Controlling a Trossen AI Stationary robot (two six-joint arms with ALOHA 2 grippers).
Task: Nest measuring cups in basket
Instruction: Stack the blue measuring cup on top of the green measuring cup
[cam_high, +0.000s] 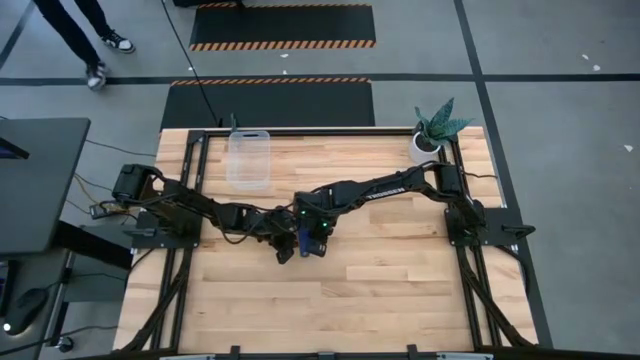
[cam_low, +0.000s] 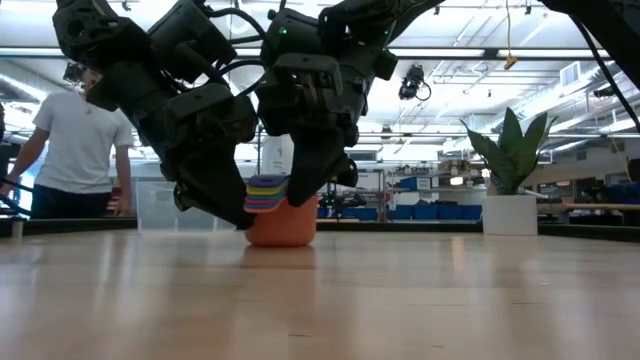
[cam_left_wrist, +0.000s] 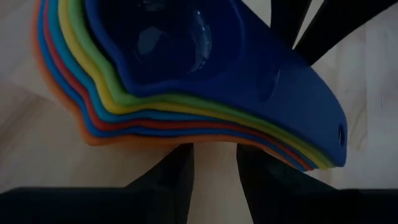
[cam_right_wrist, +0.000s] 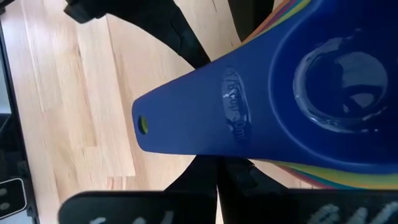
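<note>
The measuring cups (cam_low: 280, 222) stand nested in one stack near the table's middle. The orange cup is at the bottom on the wood and the dark blue one (cam_right_wrist: 323, 81) on top, with the handles fanned to one side (cam_left_wrist: 311, 143). My left gripper (cam_left_wrist: 214, 155) is open, and its fingertips are hidden under the stack's rim. My right gripper (cam_right_wrist: 217, 168) comes in from the opposite side. Its fingers look shut, and the tips are hidden under the blue handle. The clear basket (cam_high: 248, 158) stands apart near the far edge. My left gripper stands low beside the orange cup's wall (cam_low: 252, 228), slanting down from the table's left; the stack's rim hides its tips, so I cannot tell whether it touches. My right gripper slants down at the handle side (cam_right_wrist: 205, 124); the blue handle hides its tips, so touch cannot be told.
A white pot with a green plant (cam_high: 435, 130) sits at the far right corner. Both arms cross the table's middle band. Bare wood lies toward the near edge (cam_high: 330, 310). A person in a white shirt (cam_low: 75, 150) stands beyond the table on the left.
</note>
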